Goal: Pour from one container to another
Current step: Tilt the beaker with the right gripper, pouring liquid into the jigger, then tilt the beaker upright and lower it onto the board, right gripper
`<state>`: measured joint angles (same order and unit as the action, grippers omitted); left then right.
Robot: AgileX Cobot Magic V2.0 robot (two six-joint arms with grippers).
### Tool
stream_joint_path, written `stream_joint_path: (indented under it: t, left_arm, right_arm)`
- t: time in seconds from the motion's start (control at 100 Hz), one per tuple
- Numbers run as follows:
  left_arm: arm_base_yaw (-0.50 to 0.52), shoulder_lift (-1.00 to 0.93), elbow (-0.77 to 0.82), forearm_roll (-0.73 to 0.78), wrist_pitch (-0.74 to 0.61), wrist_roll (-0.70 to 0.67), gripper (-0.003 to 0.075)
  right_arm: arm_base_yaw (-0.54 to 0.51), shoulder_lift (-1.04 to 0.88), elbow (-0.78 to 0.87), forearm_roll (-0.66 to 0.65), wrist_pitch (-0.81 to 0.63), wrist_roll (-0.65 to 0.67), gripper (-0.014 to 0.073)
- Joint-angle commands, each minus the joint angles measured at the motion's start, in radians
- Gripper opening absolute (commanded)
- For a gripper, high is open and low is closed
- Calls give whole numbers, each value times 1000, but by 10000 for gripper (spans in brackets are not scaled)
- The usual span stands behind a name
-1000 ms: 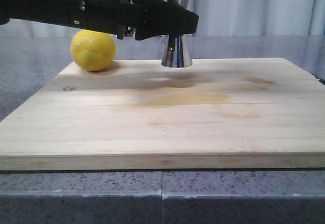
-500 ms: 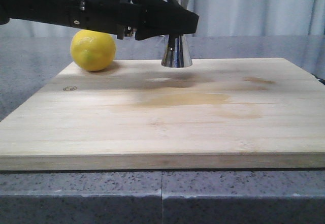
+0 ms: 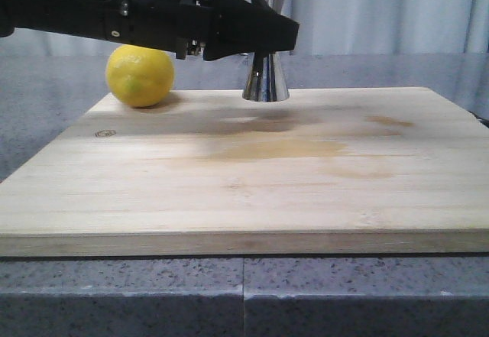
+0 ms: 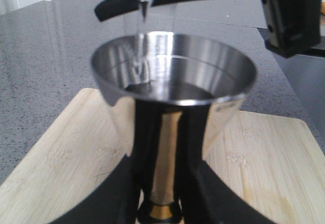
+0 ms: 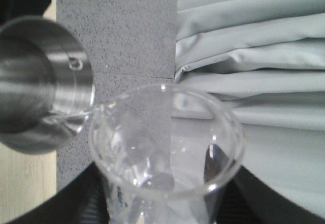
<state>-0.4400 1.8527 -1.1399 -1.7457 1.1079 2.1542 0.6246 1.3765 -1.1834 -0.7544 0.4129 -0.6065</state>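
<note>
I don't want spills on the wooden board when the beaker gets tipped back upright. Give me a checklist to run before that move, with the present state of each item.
1. Spout of the small clear glass beaker over the mouth of the shiny steel hourglass jigger: ok, a thin stream lands inside.
2. Jigger not overfull: ok, liquid sits well below the rim.
3. Left hand clamped at the jigger's waist: ok.
4. Right hand gripping the beaker: ok, fingers flank its body.
5. Jigger base resting on the pale wooden cutting board: cannot tell.
6. Yellow lemon clear of the arms: ok, it sits apart at the board's far left corner.
</note>
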Motion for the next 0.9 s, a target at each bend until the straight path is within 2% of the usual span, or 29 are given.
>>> stream_joint_path:
  t: [0.0,0.5,0.61,0.74,0.89]
  left_arm:
    - [-8,-44,-29,-69,64,-6,134]
    - [-8,-44,-29,-69,64,-6,134]
    - [-8,-44,-29,-69,64,-6,134]
    - [-8,-44,-29,-69,64,-6,134]
    - [-8,-44,-29,-69,64,-6,134]
  right_arm:
    - [2,-29,-36,-32,-53,-4,280]
    - [2,-29,-36,-60,-52,-3,280]
    - [0,-29,-36,-10,-41,29,280]
    - [-32,-29,-36,50,-53,148,280]
    - [-92,-34,-36,215,-62,170,280]
